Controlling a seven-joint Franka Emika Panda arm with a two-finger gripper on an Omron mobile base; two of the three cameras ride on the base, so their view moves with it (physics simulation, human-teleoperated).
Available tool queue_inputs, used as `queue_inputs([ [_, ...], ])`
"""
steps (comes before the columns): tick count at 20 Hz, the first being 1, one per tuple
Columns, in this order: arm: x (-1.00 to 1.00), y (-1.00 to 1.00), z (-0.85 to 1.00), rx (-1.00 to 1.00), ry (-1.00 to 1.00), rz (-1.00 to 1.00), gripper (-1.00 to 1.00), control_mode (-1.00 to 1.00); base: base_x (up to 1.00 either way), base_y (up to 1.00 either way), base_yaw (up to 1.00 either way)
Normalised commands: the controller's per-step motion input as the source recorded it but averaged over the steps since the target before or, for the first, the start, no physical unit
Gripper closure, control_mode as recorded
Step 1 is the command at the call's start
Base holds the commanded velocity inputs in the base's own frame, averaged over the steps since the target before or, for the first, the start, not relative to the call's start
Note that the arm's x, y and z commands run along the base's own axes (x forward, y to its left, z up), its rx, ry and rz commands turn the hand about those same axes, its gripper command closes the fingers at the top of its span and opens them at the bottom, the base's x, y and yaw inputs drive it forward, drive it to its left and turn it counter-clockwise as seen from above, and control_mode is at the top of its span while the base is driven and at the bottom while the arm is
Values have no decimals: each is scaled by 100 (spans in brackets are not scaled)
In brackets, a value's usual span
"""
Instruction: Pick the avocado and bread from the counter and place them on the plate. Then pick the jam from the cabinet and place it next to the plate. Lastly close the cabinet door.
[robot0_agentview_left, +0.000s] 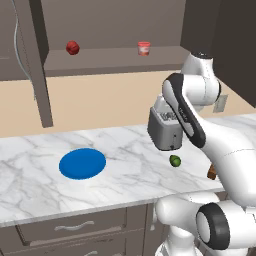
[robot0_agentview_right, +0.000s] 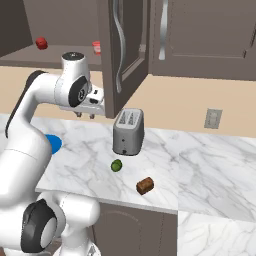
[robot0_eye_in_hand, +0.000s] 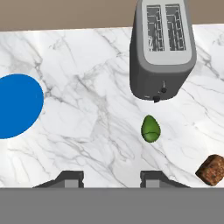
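My gripper (robot0_eye_in_hand: 111, 177) hangs above the counter (robot0_eye_in_hand: 87, 127), pointing down at the marble, and my fingertips (robot0_eye_in_hand: 70, 178) are spread wide apart with nothing between them. In the right base view the gripper (robot0_agentview_right: 85, 116) sits in the air over the slab, to the left of the toaster (robot0_agentview_right: 128, 131).

The avocado (robot0_eye_in_hand: 150, 128) lies on the counter just in front of the toaster (robot0_eye_in_hand: 162, 48), apart from it, and nearer my right fingertip than my left. The bread (robot0_eye_in_hand: 211, 169) rests further out toward the counter's front edge, well apart from the avocado; in the left base view my own arm covers most of it, so I can only just make out a brown corner (robot0_agentview_left: 212, 172). The plate (robot0_eye_in_hand: 17, 105) lies flat on the marble to the other side, bare, well apart from both foods.

The cabinet door (robot0_agentview_right: 121, 47) stands swung open. On the shelf inside the cabinet (robot0_agentview_left: 115, 55), the jam (robot0_agentview_left: 144, 48) stands upright, with a darker red rounded object (robot0_agentview_left: 73, 47) well to its left.
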Motion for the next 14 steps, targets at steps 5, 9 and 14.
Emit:
queue_inputs([
  [5,0,0,-24,-3,0,0,-100,-100,0,0,0],
  [9,0,-15,-46,-5,0,0,-100,-100,0,0,0],
  [14,0,-22,-36,-1,0,0,-100,-100,0,0,0],
])
